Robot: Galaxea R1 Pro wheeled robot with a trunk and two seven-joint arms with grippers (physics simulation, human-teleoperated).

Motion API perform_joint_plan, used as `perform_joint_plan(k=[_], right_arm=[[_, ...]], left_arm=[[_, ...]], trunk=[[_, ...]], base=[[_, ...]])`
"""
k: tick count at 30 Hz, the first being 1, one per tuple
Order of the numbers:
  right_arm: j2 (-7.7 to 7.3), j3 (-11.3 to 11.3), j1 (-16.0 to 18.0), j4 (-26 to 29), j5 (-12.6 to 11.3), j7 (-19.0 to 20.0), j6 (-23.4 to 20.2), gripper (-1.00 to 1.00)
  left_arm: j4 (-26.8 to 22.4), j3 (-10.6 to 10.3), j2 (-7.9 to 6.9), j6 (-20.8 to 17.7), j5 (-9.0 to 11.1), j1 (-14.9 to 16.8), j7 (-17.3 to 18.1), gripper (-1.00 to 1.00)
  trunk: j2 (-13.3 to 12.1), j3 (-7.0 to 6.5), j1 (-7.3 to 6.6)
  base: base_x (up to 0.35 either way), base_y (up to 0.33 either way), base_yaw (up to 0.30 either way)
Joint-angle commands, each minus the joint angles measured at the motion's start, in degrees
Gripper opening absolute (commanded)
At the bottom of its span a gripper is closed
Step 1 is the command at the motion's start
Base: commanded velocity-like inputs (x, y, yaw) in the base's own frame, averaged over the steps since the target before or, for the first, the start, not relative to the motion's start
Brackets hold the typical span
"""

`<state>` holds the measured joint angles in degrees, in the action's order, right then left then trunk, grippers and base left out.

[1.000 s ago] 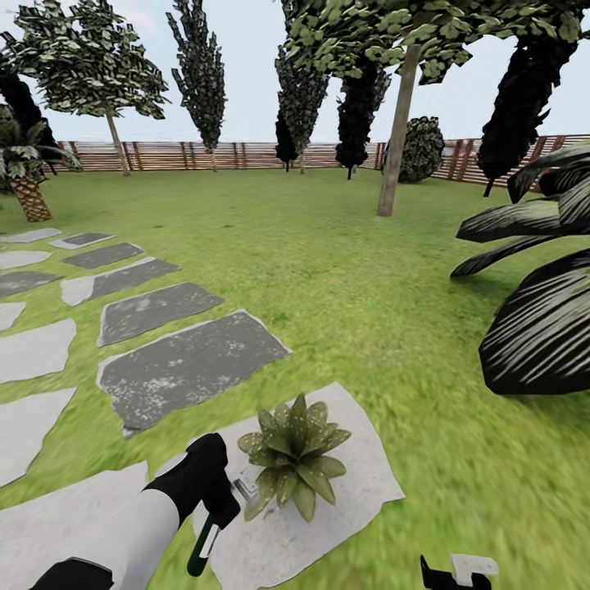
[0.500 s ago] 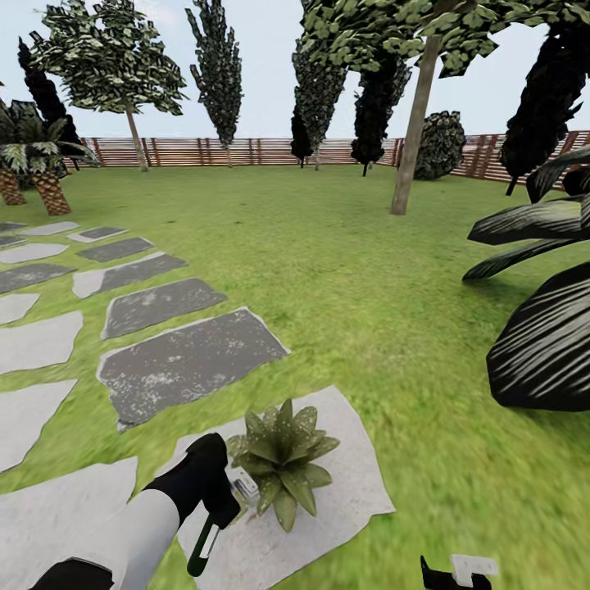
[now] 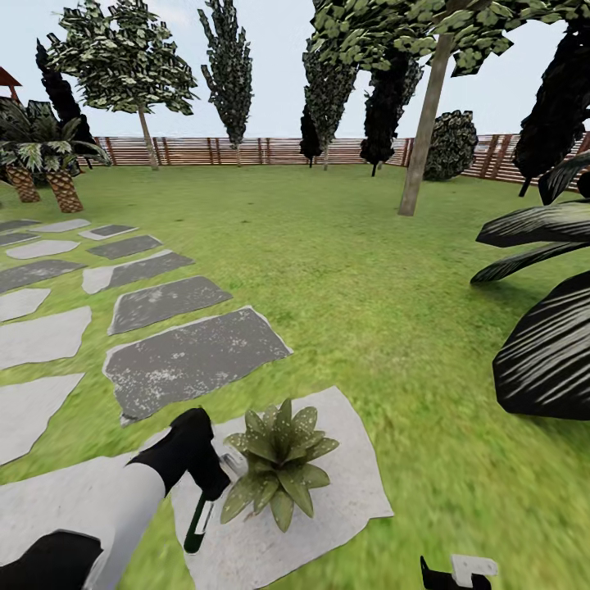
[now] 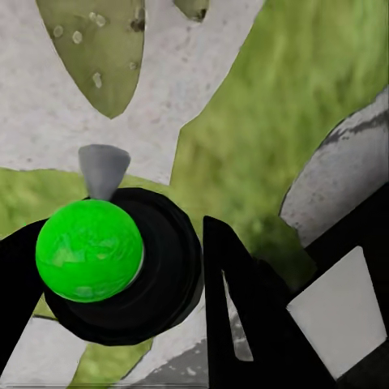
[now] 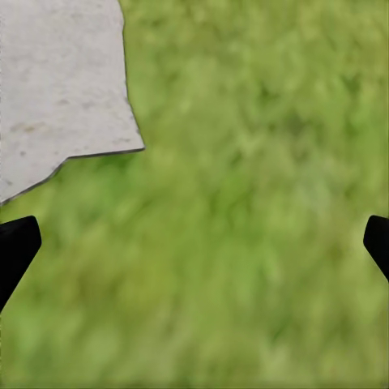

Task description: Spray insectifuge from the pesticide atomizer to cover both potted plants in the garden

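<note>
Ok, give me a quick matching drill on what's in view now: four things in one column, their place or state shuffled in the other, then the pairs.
Things:
1. pesticide atomizer
2. potted plant
3. right pincer
4. palms

Places or states:
A. open, over grass
B. far off, near the fence
C. on the pale stepping stone
D. held in the left pincer, nozzle beside the leaves

Pairs: 1-D, 2-C, 3-A, 4-B
</note>
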<state>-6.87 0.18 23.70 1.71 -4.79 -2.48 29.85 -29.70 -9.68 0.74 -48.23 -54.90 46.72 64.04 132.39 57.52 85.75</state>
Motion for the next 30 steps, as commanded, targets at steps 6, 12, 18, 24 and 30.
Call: perform_joint_plan(k=[6, 12, 18, 24, 30], right_arm=[[-0.03, 0.08, 0.03, -0.04, -0.49, 0.16, 0.2, 1.0], [-0.05, 0.08, 0.03, -0.04, -0.49, 0.14, 0.2, 1.0], [-0.04, 0.08, 0.03, -0.04, -0.49, 0.11, 0.2, 1.0], [-0.06, 0.08, 0.03, 0.0, -0.49, 0.11, 0.2, 1.0], [0.01, 0.08, 0.03, 0.05, -0.54, 0.11, 0.22, 1.0]], left_arm=[[0.58, -1.84, 0.13, -0.52, -5.97, 4.5, 5.01, -1.0], [-0.14, -1.92, 2.1, -0.55, -12.64, 9.67, 15.64, -1.0], [-0.18, -1.8, 4.41, -0.59, -17.27, 9.89, 17.9, -1.0], [-0.16, -1.75, 5.15, -0.52, -17.59, 9.8, 21.5, -1.0], [-0.22, -1.75, 5.41, -0.47, -17.7, 9.8, 22.79, -1.0]], trunk=[[0.02, 0.05, -0.01], [0.02, 0.05, -0.01], [0.02, 0.05, -0.01], [0.02, 0.05, -0.01], [0.02, 0.05, -0.01]], base=[[0.0, 0.0, 0.0], [0.0, 0.0, 0.0], [0.0, 0.0, 0.001], [0.0, 0.0, 0.19], [0.0, -0.056, 0.059]])
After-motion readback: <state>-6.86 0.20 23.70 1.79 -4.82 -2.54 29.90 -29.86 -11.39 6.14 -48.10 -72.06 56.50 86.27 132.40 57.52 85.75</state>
